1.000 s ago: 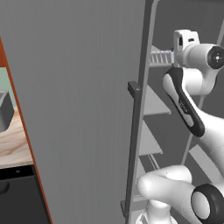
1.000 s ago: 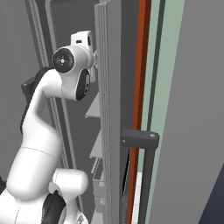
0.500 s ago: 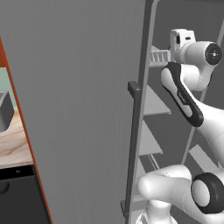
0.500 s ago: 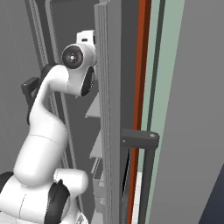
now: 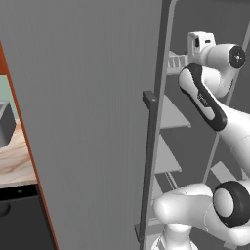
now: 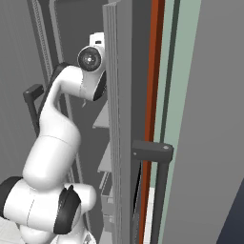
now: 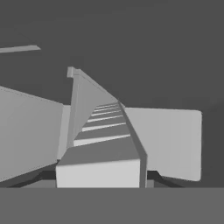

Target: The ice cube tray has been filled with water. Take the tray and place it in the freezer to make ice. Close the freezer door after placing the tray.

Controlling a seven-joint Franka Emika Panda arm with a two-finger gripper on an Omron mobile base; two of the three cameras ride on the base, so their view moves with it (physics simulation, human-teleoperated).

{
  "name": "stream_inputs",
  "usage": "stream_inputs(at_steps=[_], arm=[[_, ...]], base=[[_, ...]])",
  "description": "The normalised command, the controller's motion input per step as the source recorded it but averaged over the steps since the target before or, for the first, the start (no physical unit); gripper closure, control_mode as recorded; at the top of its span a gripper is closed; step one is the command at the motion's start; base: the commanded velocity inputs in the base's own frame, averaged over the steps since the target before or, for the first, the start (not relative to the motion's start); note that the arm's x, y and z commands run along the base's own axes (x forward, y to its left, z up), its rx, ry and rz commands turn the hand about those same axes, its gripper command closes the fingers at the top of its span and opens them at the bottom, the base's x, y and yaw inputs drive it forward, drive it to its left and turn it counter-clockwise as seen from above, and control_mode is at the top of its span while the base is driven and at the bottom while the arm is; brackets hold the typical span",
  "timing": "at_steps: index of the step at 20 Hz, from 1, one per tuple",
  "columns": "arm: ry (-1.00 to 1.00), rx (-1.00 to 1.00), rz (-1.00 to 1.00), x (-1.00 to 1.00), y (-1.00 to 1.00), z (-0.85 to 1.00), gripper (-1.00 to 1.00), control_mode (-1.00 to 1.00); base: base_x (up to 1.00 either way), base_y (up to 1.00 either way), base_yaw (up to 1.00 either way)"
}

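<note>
Freezer (image 5: 195,141) interior, ice cube tray (image 7: 103,140) shelved

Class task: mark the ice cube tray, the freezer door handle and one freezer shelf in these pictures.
ice cube tray (image 7: 103,144): hand view, on its ribbed top face near the camera.
freezer door handle (image 5: 148,161): left base view, mid-length of the vertical bar.
freezer shelf (image 5: 172,114): left base view, flat top of the pale shelf.

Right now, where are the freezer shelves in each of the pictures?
Left base view: shelves sit right of middle, pale wedges stacked behind the white arm.
Right base view: shelves sit at the middle, a narrow strip just right of the arm.
Hand view: a shelf is the pale slab at the right, beside the ice cube tray.
Shared landmark: the tray, also at the top of the left base view.
</note>
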Motion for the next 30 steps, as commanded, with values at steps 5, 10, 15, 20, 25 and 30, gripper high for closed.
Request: stream_inputs(at_steps=[5,10,15,20,25,30], arm=[[0.01,0.0,0.01,0.41,0.0,-0.14,1.0,-1.0],[0.01,0.0,0.0,0.42,0.0,-0.19,1.0,-1.0],[0.0,0.0,0.0,0.36,0.0,-0.27,1.0,-1.0],[0.02,0.0,0.0,0.35,0.0,-0.18,1.0,-1.0],[0.03,0.0,0.0,0.42,0.0,-0.21,1.0,-1.0],[0.04,0.0,0.0,0.51,0.0,-0.24,1.0,-1.0]], base=[[0.0,0.0,0.0],[0.0,0.0,0.0],[0.0,0.0,0.0],[0.0,0.0,0.0],[0.0,0.0,0.0],[0.0,0.0,0.0]])
